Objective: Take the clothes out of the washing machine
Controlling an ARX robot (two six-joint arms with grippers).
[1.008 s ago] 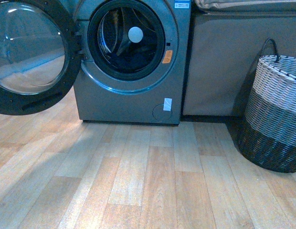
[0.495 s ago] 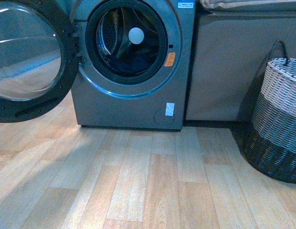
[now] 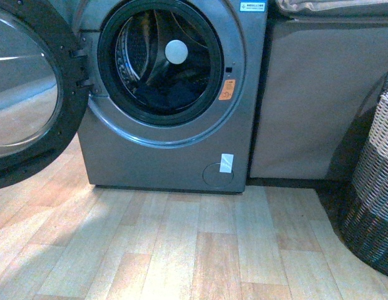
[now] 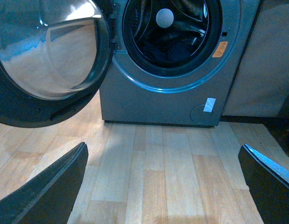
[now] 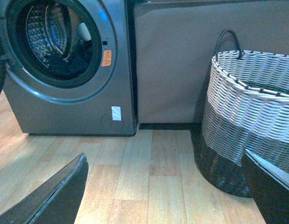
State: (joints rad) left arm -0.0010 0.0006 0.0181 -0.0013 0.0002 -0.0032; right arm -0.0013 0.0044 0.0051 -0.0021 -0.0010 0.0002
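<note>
Looming larger than a second ago, the washing machine [image 3: 163,156] is standing open ahead, dark clothes [image 3: 170,97] lying uncollected in its drum [image 3: 136,47], my left gripper [image 4: 163,146] and right gripper [image 5: 165,154] hanging spread and empty.

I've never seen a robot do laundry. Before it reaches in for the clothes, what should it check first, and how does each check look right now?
1. Open door on the washing machine: ok, swung wide to the side.
2. Something to take: ok, dark fabric lies low in the drum.
3. State of left gripper: ok, open and empty.
4. State of right gripper: ok, open and empty.
5. Place for the basket: ok, it stands on the floor beside the machine; what it holds, cannot tell.
6. Reach into the drum: cannot tell; both grippers hang over the floor, outside the machine.
</note>
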